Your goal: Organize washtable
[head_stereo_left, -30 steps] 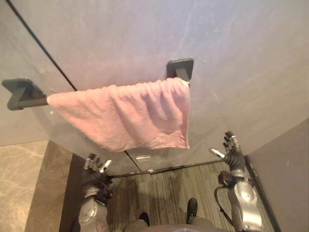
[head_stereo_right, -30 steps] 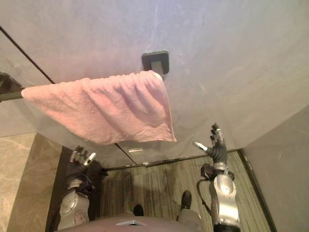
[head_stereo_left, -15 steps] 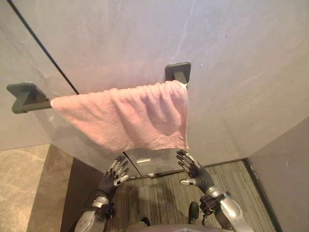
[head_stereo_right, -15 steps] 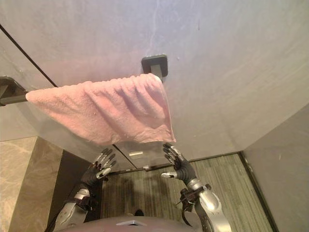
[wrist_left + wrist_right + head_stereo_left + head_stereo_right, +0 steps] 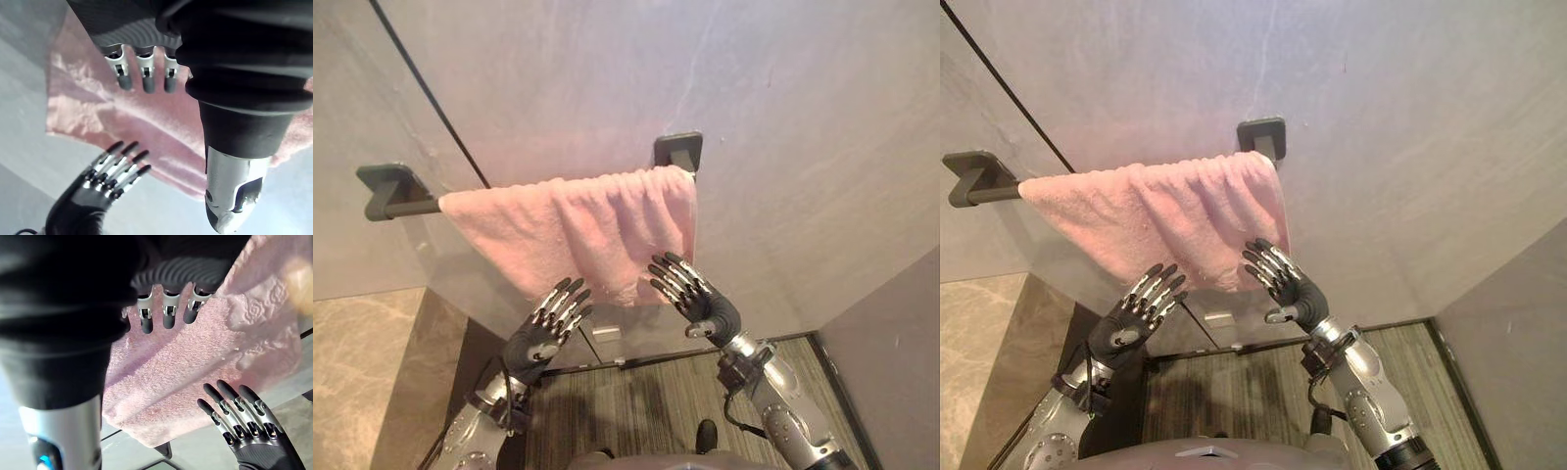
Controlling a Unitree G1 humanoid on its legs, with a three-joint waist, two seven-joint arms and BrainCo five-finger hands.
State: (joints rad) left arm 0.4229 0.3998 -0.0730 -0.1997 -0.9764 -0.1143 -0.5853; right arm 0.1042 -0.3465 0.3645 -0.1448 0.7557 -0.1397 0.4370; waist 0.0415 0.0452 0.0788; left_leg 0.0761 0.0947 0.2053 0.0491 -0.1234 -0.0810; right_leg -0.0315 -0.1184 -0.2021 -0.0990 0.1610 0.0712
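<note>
Towel (image 5: 587, 230): pale pink throughout, terry pile. The right wrist view shows an embossed rosette motif in the same pink near one edge.

Towel bar brackets (image 5: 678, 149): matt dark grey, no pattern.

Wall (image 5: 783, 108): light grey, with faint paler veins and streaks, marble-like.

Thin line (image 5: 426, 93) across the wall: black.

Floor (image 5: 636, 411): grey-brown, with fine darker stripes running lengthwise.

Slab (image 5: 362, 372) at the robot's left: beige, with soft cream veining.

Side panel (image 5: 891, 362) at the robot's right: flat, darker grey, unpatterned.

Left hand (image 5: 543, 331) and right hand (image 5: 703, 302): silver fingers, dark tips, black ribbed covers.
</note>
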